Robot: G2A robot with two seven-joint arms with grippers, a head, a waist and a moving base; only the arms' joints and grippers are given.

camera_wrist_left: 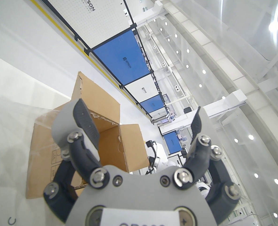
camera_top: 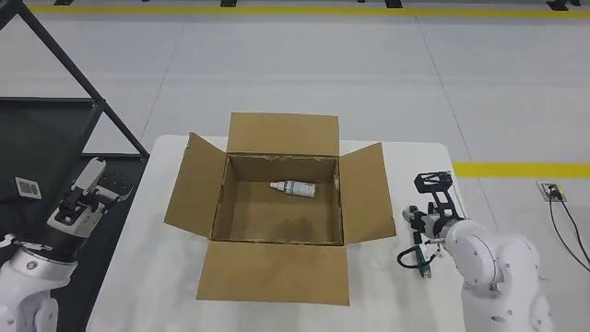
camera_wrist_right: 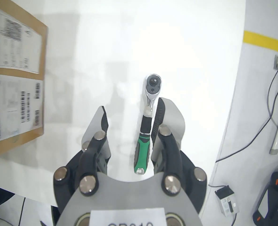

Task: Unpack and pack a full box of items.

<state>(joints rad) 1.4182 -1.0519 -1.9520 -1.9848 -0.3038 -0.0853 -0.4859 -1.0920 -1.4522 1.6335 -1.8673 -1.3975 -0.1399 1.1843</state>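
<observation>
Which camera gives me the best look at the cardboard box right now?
Top view: the whole cardboard box, flaps open, a bottle lying inside. Left wrist view shows its outer wall and flaps from the side; right wrist view, one labelled flap.

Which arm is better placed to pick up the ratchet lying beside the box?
Right. The right end effector, open, hangs directly over the ratchet, handle between its jaws. The left end effector, also open, sits to the left of the box, aimed upward.
</observation>
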